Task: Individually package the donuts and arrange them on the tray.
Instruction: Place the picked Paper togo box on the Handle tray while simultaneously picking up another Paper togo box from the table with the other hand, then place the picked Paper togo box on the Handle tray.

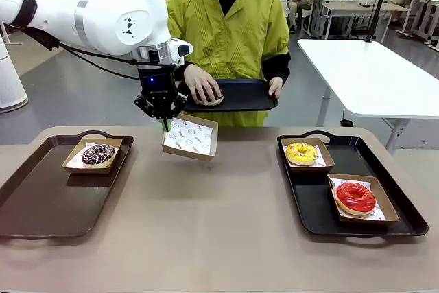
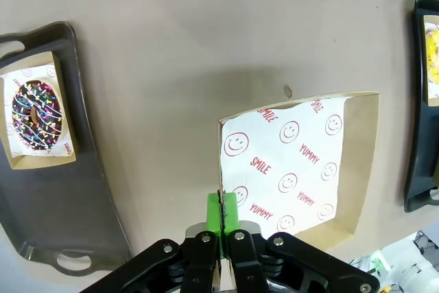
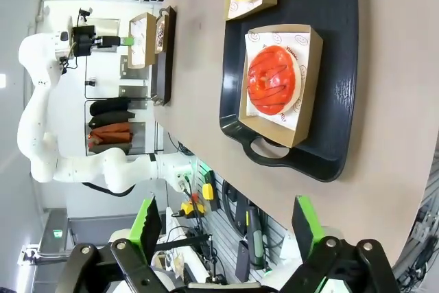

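Near the middle of the tan surface [image 1: 206, 231], left hand [image 1: 165, 125] clamped on the left wall of a square cardboard box lined with smiley-printed paper [image 1: 191, 137], box tilted and lifted clear of the surface. From the left wrist view, green pads [image 2: 214, 212] pinched tight on that wall, printed lining bare, no donut inside. Dark purple donut with pale sprinkles [image 1: 98, 154] boxed on the black left tray [image 1: 41, 204]. Yellow-glazed donut [image 1: 302, 152] and glossy red donut [image 1: 355, 197], each in its own box, on the black right tray [image 1: 405, 204], yellow farther, red nearer. Across the surface, person in a yellow-green jacket holding a third black tray [image 1: 240, 97], one hand [image 1: 203, 86] laid over a brown donut [image 1: 211, 97] there, mostly covered.

Right hand [image 3: 226, 228] spread wide, holding nothing, well above the surface, seen from its own wrist; red donut clear below it, yellow one cut off at the picture's edge. Crumbs on the brown donut too small to make out.
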{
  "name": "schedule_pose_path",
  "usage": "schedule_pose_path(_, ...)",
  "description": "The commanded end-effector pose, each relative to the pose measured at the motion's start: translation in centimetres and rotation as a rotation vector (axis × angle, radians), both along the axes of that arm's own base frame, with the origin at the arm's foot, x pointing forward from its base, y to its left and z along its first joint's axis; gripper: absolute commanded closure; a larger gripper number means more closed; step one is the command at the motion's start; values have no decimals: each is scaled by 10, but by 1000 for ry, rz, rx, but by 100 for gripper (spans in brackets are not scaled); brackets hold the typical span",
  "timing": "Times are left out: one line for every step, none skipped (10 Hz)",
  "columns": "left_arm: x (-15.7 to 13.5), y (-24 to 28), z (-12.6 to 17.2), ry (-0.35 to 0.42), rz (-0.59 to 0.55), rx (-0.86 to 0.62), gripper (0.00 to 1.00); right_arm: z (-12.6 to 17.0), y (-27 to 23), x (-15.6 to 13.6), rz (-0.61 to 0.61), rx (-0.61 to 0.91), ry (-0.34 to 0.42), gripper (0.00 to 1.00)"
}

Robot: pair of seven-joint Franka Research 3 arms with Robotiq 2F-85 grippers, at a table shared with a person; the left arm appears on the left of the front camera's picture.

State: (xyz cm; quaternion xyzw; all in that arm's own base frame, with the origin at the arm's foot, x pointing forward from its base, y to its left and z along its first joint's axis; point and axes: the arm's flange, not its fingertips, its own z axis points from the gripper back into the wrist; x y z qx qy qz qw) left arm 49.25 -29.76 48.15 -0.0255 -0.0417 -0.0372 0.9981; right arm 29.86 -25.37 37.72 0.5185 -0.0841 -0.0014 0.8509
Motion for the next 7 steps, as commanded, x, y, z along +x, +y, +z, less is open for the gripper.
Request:
schedule_pose_path(0,1,2,1,-1,-11,100,-1,1,0,5,11,-5,0)
schedule_pose_path(0,1,2,1,-1,-11,100,-1,1,0,5,11,-5,0)
schedule_pose_path(0,1,2,1,-1,-11,100,-1,1,0,5,11,-5,0)
schedule_pose_path(0,1,2,1,-1,-11,100,-1,1,0,5,11,-5,0)
schedule_pose_path(0,1,2,1,-1,-11,100,-1,1,0,5,11,-5,0)
schedule_pose_path(0,1,2,1,-1,-11,100,-1,1,0,5,11,-5,0)
schedule_pose_path(0,1,2,1,-1,-11,100,-1,1,0,5,11,-5,0)
